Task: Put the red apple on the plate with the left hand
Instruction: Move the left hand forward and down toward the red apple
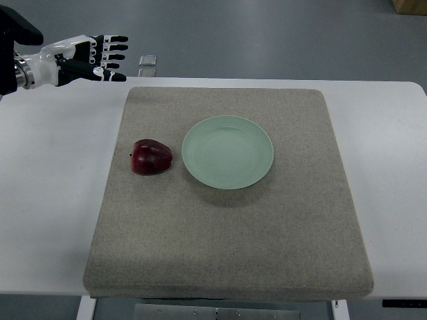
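Cropping hides most of the left arm at the picture's ten o'clock corner; only the wrist and the left hand (87, 59) show, fingers (115, 48) spread and straight, holding nothing, hovering over the far edge of the white table (47, 173); the right arm is out of view. Red apple (151, 157) lies on its side on the grey felt mat (267, 233), just beside the plate's nine o'clock rim; pale green plate (227, 152) sits bare near the mat's centre. Beyond the table at twelve o'clock runs grey floor; a small pale object (147, 65) there is too small to identify; a brown box corner (408, 5) is cut off at one o'clock.
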{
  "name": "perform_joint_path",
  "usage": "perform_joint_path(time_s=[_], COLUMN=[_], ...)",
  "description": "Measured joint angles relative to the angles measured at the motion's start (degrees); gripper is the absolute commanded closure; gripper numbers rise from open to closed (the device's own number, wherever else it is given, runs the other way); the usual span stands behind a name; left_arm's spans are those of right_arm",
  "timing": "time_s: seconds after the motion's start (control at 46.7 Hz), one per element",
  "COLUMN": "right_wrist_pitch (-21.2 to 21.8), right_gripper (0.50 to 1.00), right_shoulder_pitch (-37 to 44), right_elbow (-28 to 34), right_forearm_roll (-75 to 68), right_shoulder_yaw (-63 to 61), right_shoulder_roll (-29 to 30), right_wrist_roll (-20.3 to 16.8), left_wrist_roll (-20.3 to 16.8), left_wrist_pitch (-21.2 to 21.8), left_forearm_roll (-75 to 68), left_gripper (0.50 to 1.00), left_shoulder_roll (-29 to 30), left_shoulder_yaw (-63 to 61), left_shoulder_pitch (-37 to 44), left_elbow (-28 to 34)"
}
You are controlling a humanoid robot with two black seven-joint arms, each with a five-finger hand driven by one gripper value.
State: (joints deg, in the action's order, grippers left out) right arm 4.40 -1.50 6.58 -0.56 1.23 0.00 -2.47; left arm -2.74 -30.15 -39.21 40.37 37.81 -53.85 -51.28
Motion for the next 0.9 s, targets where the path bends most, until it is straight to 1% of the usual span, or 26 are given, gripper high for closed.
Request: perform_joint_path(time_s=[0.171, 0.385, 0.492, 0.578, 0.664, 0.771, 0.899], right_wrist_pitch=[0.0, 0.0, 0.0, 0.0, 0.0, 0.0, 0.0], right_gripper=[0.572, 0.572, 0.572, 0.572, 0.57, 0.572, 0.572], right_shoulder_pitch=[0.0, 0.0, 0.01, 0.0, 0.02, 0.02, 0.0], right_elbow=[-0.02, 0.0, 0.01, 0.0, 0.0, -0.01, 0.01], right_forearm_roll=[0.01, 0.01, 0.02, 0.03, 0.03, 0.03, 0.01], right_shoulder_yaw=[0.0, 0.0, 0.0, 0.0, 0.0, 0.0, 0.0], right_shoulder_roll=[0.0, 0.0, 0.0, 0.0, 0.0, 0.0, 0.0], right_wrist_roll=[0.01, 0.01, 0.01, 0.01, 0.01, 0.01, 0.0], left_wrist_roll=[-0.01, -0.12, -1.23, -1.9, -2.29, -2.83, -2.9], left_wrist_pitch=[-0.66, -0.7, -0.61, -0.32, 0.01, 1.62, 3.15], left_forearm_roll=[-9.72, -20.01, -22.91, -23.98, -25.47, -26.76, -27.74], left_gripper=[0.506, 0.506, 0.508, 0.51, 0.516, 0.516, 0.516], left_shoulder_roll=[6.0, 10.52, 13.23, 14.07, 14.2, 14.03, 14.12], left_shoulder_yaw=[-0.44, -0.99, -1.1, -1.67, -1.86, -1.96, -2.05], left_shoulder_pitch=[-0.03, 0.34, 0.86, 1.81, 2.6, 3.55, 5.53], left_elbow=[-8.42, -16.61, -21.63, -24.33, -25.72, -26.76, -29.72])
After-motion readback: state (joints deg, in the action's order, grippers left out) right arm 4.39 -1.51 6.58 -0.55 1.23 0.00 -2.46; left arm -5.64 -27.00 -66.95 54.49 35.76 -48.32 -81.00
